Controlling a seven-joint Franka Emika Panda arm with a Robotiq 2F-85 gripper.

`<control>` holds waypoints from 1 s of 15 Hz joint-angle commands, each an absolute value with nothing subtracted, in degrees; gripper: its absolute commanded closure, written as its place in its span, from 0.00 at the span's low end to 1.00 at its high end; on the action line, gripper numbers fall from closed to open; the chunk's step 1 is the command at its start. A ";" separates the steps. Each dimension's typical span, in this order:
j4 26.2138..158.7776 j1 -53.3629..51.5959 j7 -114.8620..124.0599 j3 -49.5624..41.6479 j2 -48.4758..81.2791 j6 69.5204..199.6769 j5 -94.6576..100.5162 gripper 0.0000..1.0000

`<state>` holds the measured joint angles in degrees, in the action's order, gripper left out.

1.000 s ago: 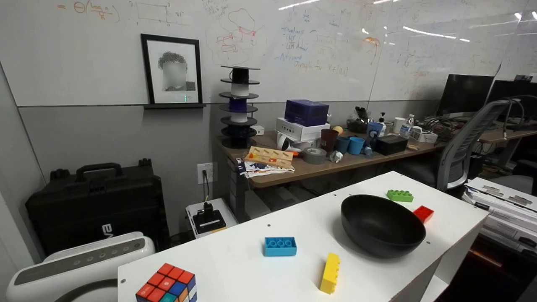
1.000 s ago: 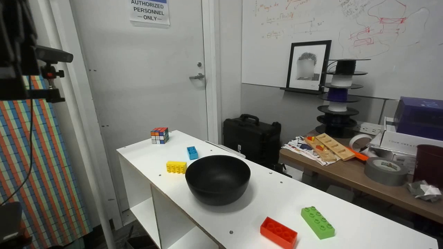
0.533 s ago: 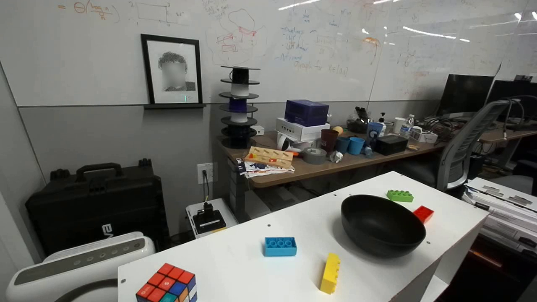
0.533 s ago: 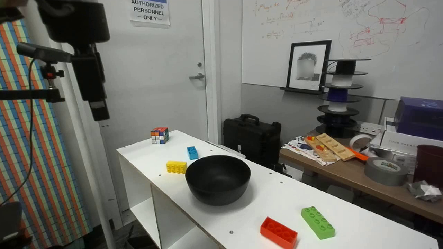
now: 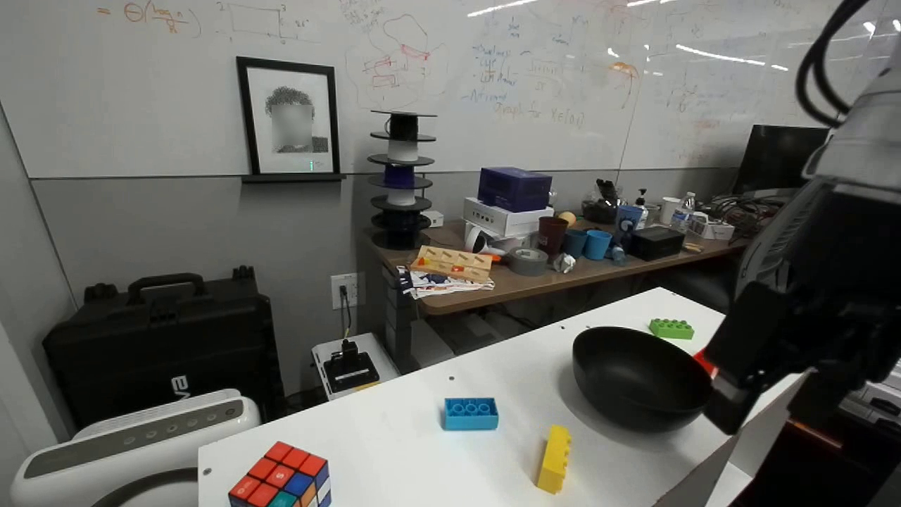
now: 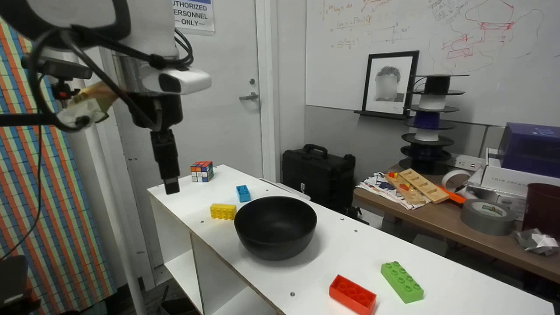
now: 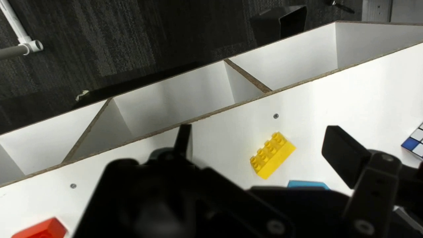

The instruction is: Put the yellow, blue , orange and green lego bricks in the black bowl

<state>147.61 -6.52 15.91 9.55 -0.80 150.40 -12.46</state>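
Observation:
The yellow brick (image 5: pixel 554 461) lies on its side, with the light blue brick (image 5: pixel 470 414) nearby, on the white shelf top. The black bowl (image 6: pixel 275 247) stands in the middle. The orange-red brick (image 6: pixel 352 295) and green brick (image 6: pixel 401 282) lie beyond it. My gripper (image 6: pixel 172 186) hangs above the shelf's front edge, apart from everything. In the wrist view my gripper (image 7: pixel 264 145) is open and empty, the yellow brick (image 7: pixel 274 157) showing between its fingers from above. The blue brick (image 7: pixel 307 184) is partly hidden by the gripper; the green brick is out of that view.
A puzzle cube (image 6: pixel 202 171) sits at the shelf's end. The white shelf (image 6: pixel 332 258) has open compartments below its front edge. A cluttered brown desk (image 6: pixel 393 199) stands behind. The arm covers part of the orange-red brick (image 5: pixel 704 361) in an exterior view.
The arm has come into one exterior view and further into the other, and my gripper has moved down and inward toward the shelf. The bricks, bowl and cube have not moved.

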 commanded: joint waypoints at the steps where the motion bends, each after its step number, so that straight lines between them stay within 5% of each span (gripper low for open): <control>1: 139.87 -8.09 22.34 9.13 9.38 153.42 -4.38 0.00; 15: 121.87 -18.56 29.33 0.12 30.90 160.79 1.35 0.00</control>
